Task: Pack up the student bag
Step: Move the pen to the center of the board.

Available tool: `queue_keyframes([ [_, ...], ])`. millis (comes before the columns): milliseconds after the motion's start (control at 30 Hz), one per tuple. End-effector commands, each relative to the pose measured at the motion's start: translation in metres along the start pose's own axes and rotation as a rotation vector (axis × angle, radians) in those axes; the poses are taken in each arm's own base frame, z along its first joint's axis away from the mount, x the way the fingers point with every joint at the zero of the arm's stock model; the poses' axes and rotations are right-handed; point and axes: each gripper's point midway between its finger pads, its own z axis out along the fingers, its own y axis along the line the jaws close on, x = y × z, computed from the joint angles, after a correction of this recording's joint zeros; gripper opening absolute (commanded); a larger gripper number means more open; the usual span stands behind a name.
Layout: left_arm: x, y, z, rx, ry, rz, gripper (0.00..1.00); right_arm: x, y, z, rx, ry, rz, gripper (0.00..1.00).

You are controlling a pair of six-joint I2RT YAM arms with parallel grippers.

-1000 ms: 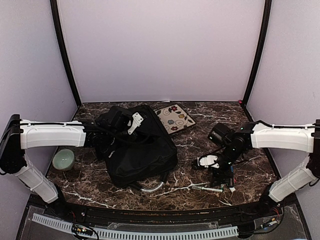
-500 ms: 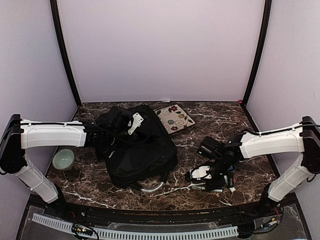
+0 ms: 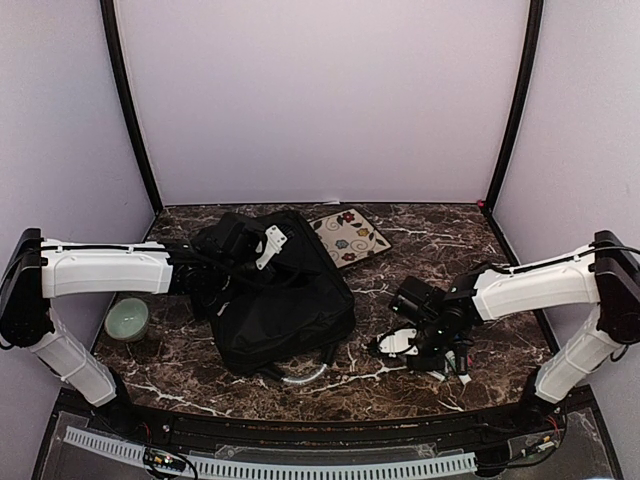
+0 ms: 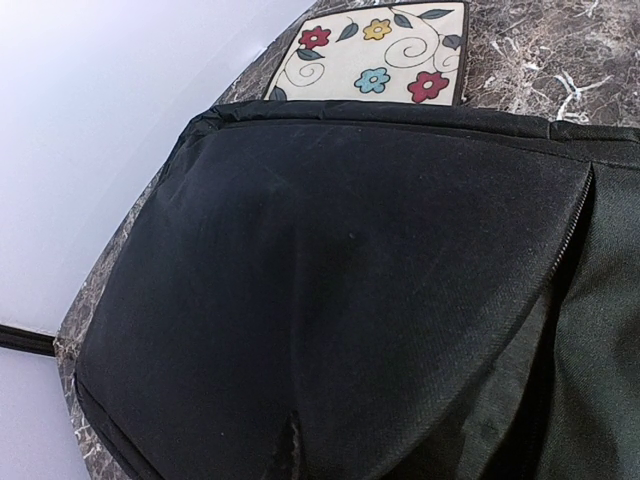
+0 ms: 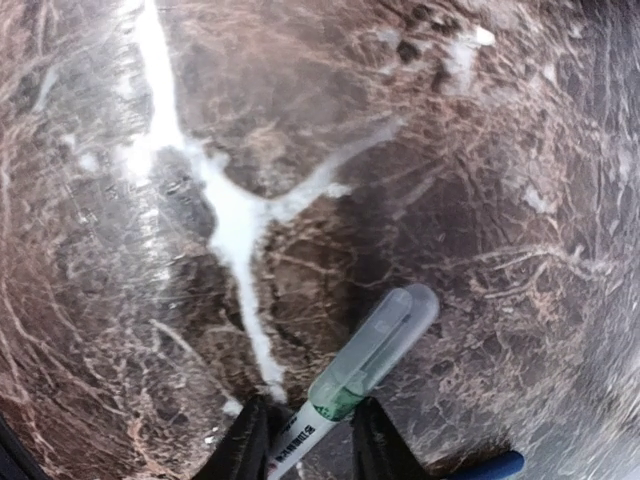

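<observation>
Between the fingers [image 5: 245, 445] of the right claw [image 5: 305, 430] we log one pen [image 5: 365, 360]. It has a white barrel, a green band and a clear cap, and it lies on the table [image 3: 430, 240] with the cap pointing away from the claw. The fingers stand apart on either side of the barrel, low to the table and not yet clamped.

- Item: the student bag [image 3: 285, 300], black, lying well apart from the right claw and directly under the left claw [image 3: 240, 260].
- Left claw state: we cannot tell, since its own camera shows only bag fabric [image 4: 330, 290] and none of its fingers.
- Item: floral pad [image 4: 375, 50], beyond the left claw, just past the bag's far edge.
- Item: blue object [image 5: 490, 467], close beside the right claw, not identifiable.

Hazards, as we judge them:
- The barrel is round and sits skewed between the fingers, so closing could roll or pivot it out.
- The grip falls near the pen's cap, so the long tail end may droop once lifted.
- Fingertips this low could scrape the table.
- We see an open mouth on the bag, so a delivery may find somewhere to go.

Change against the earlier frames: the right claw has come nearer and lower and now covers the pen, which lay exposed just near of it. The left claw and the bag are unchanged.
</observation>
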Motion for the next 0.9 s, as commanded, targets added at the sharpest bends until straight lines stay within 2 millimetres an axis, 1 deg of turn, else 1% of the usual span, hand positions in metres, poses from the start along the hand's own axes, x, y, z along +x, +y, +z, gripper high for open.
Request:
queue_keyframes([
  [0, -0.042, 0.016, -0.016, -0.02, -0.127, -0.076, 0.0, -0.003, -0.009, 0.006, 0.041, 0.021, 0.028, 0.24],
  [67, -0.043, 0.016, -0.017, -0.02, -0.13, -0.078, 0.0, -0.005, -0.006, 0.006, 0.02, 0.015, 0.032, 0.21],
  [200, -0.044, 0.017, -0.018, -0.02, -0.136, -0.079, 0.0, -0.014, -0.003, 0.002, -0.015, -0.013, 0.037, 0.19],
  [300, -0.044, 0.018, -0.019, -0.02, -0.137, -0.079, 0.0, -0.029, 0.001, -0.005, -0.07, -0.054, 0.043, 0.18],
  [333, -0.045, 0.018, -0.02, -0.021, -0.139, -0.08, 0.0, -0.037, 0.002, -0.01, -0.09, -0.081, 0.046, 0.17],
  [467, -0.044, 0.019, -0.021, -0.025, -0.138, -0.079, 0.0, -0.051, 0.013, -0.007, -0.195, -0.093, 0.063, 0.11],
  [567, -0.044, 0.021, -0.022, -0.03, -0.141, -0.079, 0.0, -0.059, 0.013, -0.006, -0.218, -0.103, 0.064, 0.08],
  [633, -0.045, 0.021, -0.022, -0.033, -0.143, -0.079, 0.0, -0.061, 0.011, -0.006, -0.215, -0.099, 0.065, 0.09],
  [700, -0.045, 0.022, -0.023, -0.034, -0.143, -0.077, 0.0, -0.06, 0.008, -0.005, -0.197, -0.088, 0.071, 0.14],
  [833, -0.045, 0.021, -0.023, -0.033, -0.145, -0.074, 0.0, -0.049, 0.005, -0.011, -0.154, -0.074, 0.069, 0.23],
  [867, -0.045, 0.021, -0.023, -0.03, -0.144, -0.074, 0.0, -0.044, 0.005, -0.012, -0.143, -0.066, 0.068, 0.24],
])
